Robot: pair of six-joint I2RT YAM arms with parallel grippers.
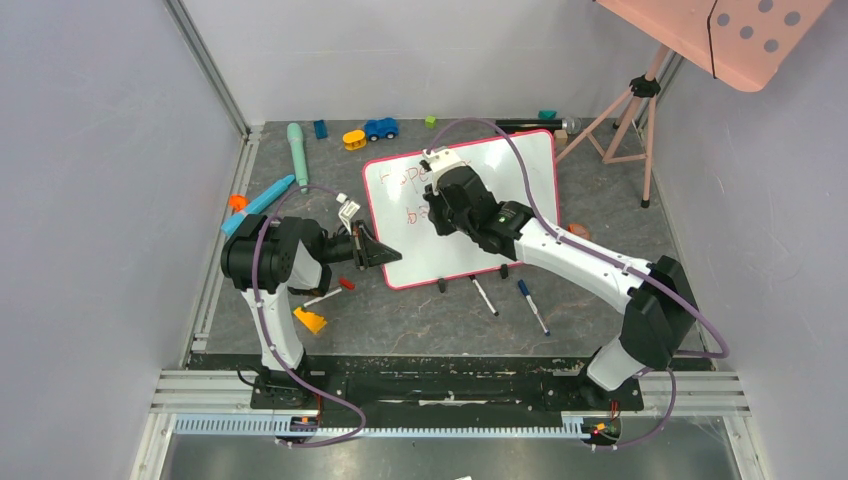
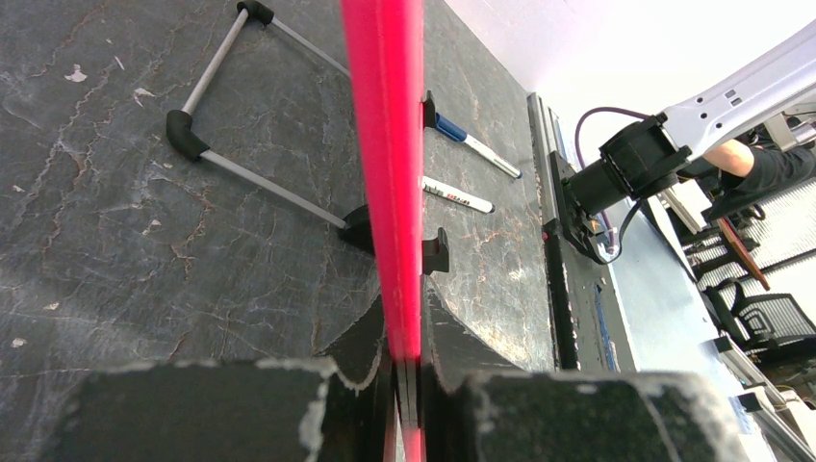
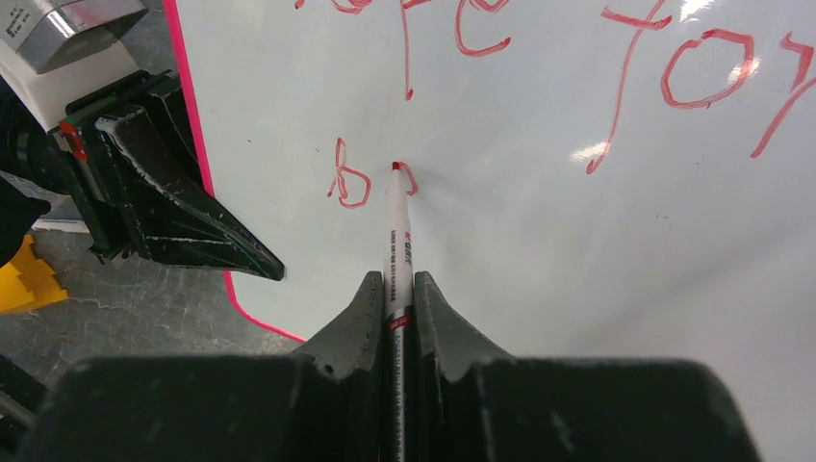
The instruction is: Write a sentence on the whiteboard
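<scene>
The whiteboard [image 1: 520, 175] stands tilted in the middle of the table, white with a red-pink frame. My left gripper [image 1: 385, 251] is shut on its left frame edge [image 2: 390, 173], which runs up the left wrist view as a red bar. My right gripper [image 3: 396, 289] is shut on a red marker [image 3: 397, 241], above the board's left half. The marker's tip touches the board beside a red "b" [image 3: 348, 178]. The sentence [image 3: 674, 77] shows as red words on a first line, with the second line just begun.
Two loose markers [image 1: 484, 296] [image 1: 532, 305] lie in front of the board's black feet [image 1: 441, 285]. Toys lie along the back and left: a blue car [image 1: 380, 128], a green tube [image 1: 297, 152], a yellow piece [image 1: 310, 320]. A pink perforated panel on a tripod [image 1: 640, 100] stands back right.
</scene>
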